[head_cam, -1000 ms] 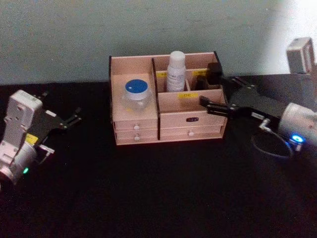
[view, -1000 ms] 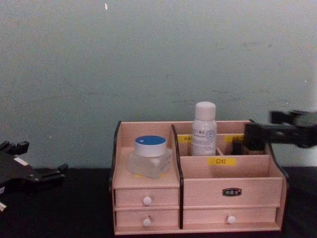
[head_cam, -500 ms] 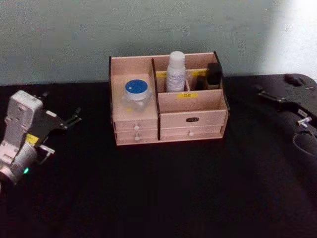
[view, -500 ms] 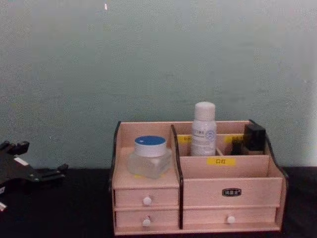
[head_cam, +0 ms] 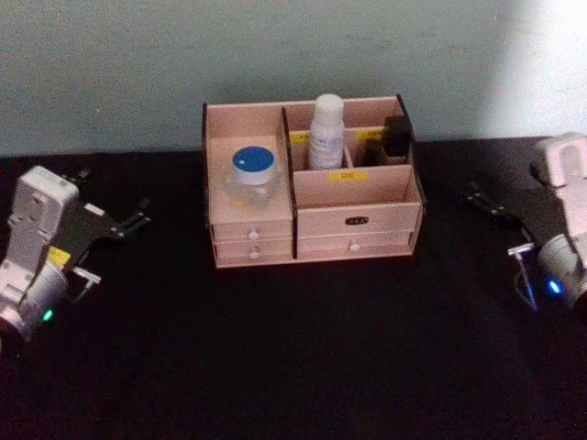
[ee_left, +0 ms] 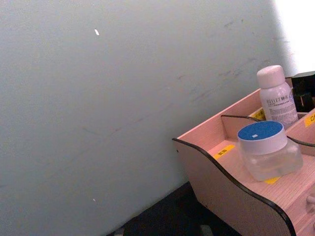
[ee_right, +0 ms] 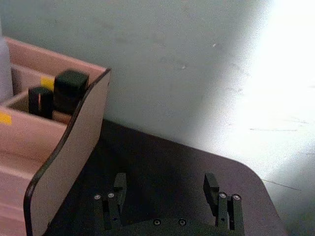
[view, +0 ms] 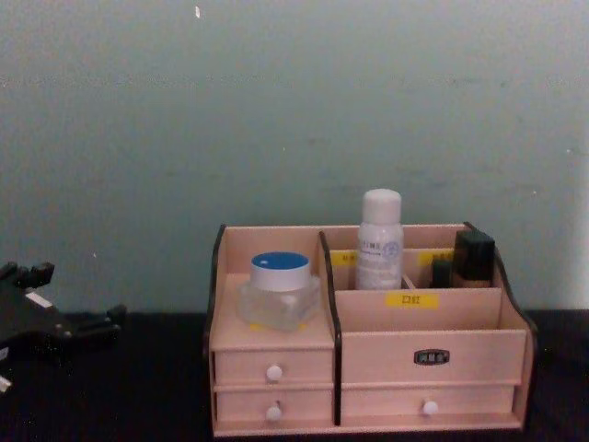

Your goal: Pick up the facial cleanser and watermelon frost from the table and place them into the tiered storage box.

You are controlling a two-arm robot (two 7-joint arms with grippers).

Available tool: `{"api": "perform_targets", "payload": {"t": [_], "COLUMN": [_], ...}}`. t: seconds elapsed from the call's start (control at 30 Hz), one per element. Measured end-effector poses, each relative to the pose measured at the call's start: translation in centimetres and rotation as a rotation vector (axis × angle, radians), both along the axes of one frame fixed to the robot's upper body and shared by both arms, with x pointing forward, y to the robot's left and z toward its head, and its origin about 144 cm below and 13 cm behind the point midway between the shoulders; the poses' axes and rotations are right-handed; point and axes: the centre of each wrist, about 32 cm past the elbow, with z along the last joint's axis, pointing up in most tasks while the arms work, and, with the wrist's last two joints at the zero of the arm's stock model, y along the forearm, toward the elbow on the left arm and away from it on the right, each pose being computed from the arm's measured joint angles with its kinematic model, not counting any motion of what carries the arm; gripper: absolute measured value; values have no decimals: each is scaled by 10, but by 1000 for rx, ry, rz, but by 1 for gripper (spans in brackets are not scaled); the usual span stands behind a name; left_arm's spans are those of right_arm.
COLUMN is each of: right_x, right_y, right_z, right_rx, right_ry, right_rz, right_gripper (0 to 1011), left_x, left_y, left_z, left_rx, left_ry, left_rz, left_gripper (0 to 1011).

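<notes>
Head view: facial cleanser point(head_cam: 325, 134) well apart from both jaws

The lower part of the facial cleanser point(head_cam: 326, 134) is hidden behind the divider wall of the tiered storage box point(head_cam: 358, 218), so its base cannot be seen in the head or chest views, and its print is too small to read. In the right wrist view the box's left side is cut off by the picture's edge, leaving just a sliver of white at that edge. The two dark items point(view: 467, 258) in the far right compartment are half hidden by the wooden walls and too small to identify. The left gripper point(view: 69, 324) is cut off at the chest view's left edge.
</notes>
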Motion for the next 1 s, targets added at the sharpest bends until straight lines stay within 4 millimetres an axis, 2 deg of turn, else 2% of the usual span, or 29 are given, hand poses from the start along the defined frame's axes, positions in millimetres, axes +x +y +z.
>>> {"api": "perform_targets", "payload": {"t": [0.23, 1.0], "right_x": [11, 13], "right_y": [7, 6], "right_z": [-13, -13], "right_rx": [-17, -11], "right_ry": [30, 43], "right_rz": [-28, -35], "right_gripper": [1002, 1003], "left_x": [0, 0], "left_y": [0, 0], "left_z": [0, 0], "left_rx": [0, 0], "left_ry": [0, 0], "left_rz": [0, 0], "left_gripper": [1001, 1001]}}
